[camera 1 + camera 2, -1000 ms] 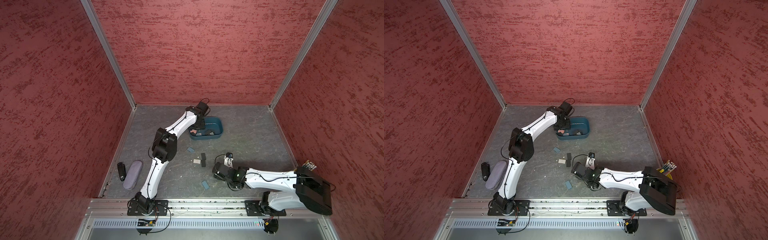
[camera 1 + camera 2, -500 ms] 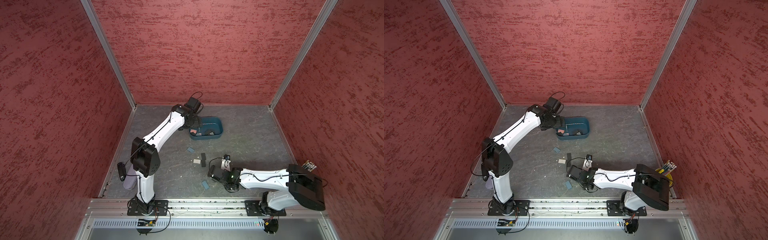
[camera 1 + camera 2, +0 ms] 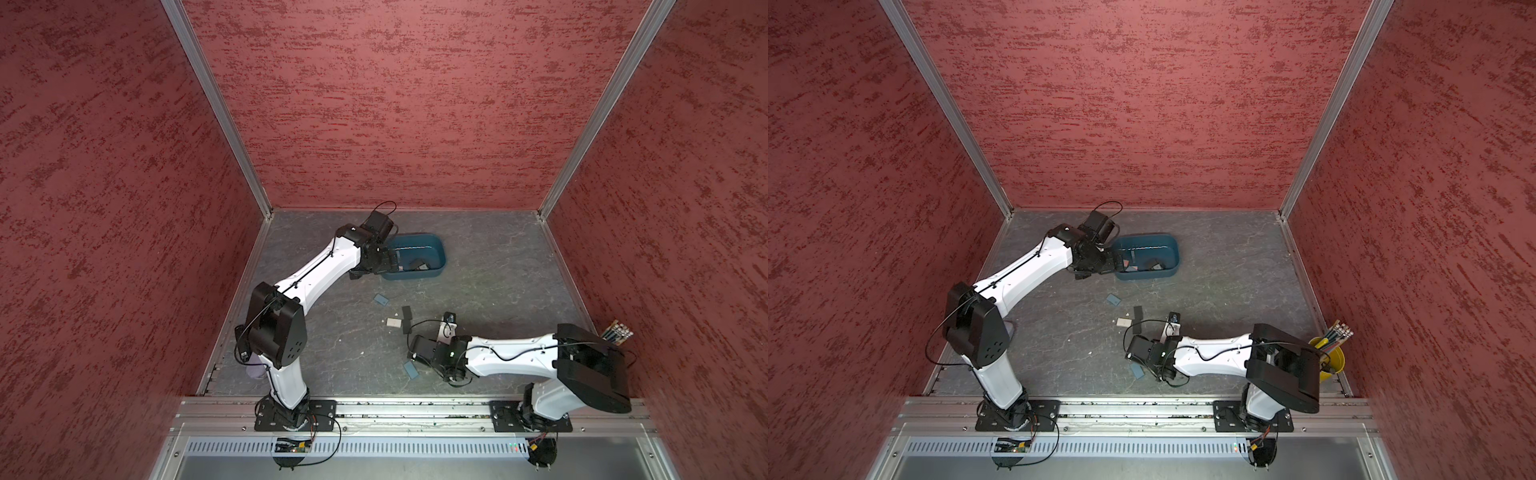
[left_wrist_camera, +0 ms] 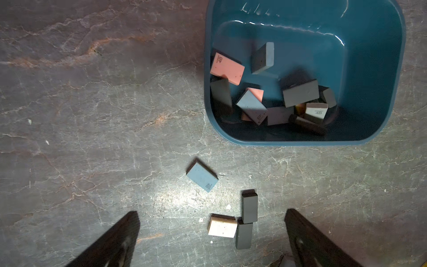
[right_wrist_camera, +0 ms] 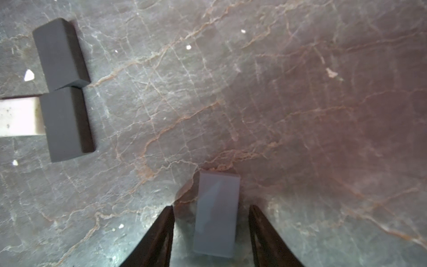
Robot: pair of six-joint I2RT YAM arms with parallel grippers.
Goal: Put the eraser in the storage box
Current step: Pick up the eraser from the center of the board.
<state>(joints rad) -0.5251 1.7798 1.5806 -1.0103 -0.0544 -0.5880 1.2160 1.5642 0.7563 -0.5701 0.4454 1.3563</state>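
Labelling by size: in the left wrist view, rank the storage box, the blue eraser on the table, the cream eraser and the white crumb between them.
storage box
blue eraser and cream eraser: about alike, unranked
white crumb

We see both top views sharp and evenly lit, walls [image 3: 374, 104] splaying toward the edges. In the left wrist view, glare whitens the desk [image 4: 175, 203] and streaks the storage box [image 4: 288, 25] wall. The right wrist view is soft, with reddish shadow across one side.
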